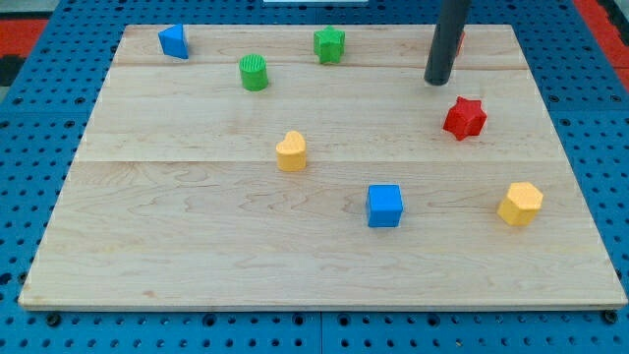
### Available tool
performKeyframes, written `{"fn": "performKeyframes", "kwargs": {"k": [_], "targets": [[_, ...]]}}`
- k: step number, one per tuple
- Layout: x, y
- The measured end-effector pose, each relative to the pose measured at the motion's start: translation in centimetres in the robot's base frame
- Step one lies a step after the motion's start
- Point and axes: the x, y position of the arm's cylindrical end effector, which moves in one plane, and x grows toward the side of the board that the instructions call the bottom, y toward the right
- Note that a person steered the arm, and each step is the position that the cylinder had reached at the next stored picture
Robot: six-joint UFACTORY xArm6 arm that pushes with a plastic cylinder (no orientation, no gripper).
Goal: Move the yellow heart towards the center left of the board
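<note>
The yellow heart (291, 151) lies near the middle of the wooden board (197, 236), slightly left of centre. My tip (437, 81) is at the view's upper right, far to the right of and above the heart, not touching it. The red star (465, 118) sits just below and right of the tip. A small red piece (460, 39) shows behind the rod, mostly hidden.
A blue block (174, 41) sits at the top left, a green cylinder (254, 73) and a green star (329, 44) along the top. A blue cube (384, 206) lies below centre. A yellow hexagon (520, 204) is at the right.
</note>
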Motion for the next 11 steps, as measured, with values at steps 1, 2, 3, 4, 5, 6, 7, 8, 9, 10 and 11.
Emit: {"fn": "performKeyframes", "kwargs": {"k": [1, 2, 3, 4, 5, 6, 7, 8, 9, 10, 11], "targets": [[3.8, -2.6], [8.0, -5.9], [11.6, -9.6], [11.5, -14.0], [11.1, -18.9], [11.1, -24.1], [10.6, -30.1], [10.5, -32.9], [10.5, -33.0], [10.5, -33.2], [10.5, -33.0]]}}
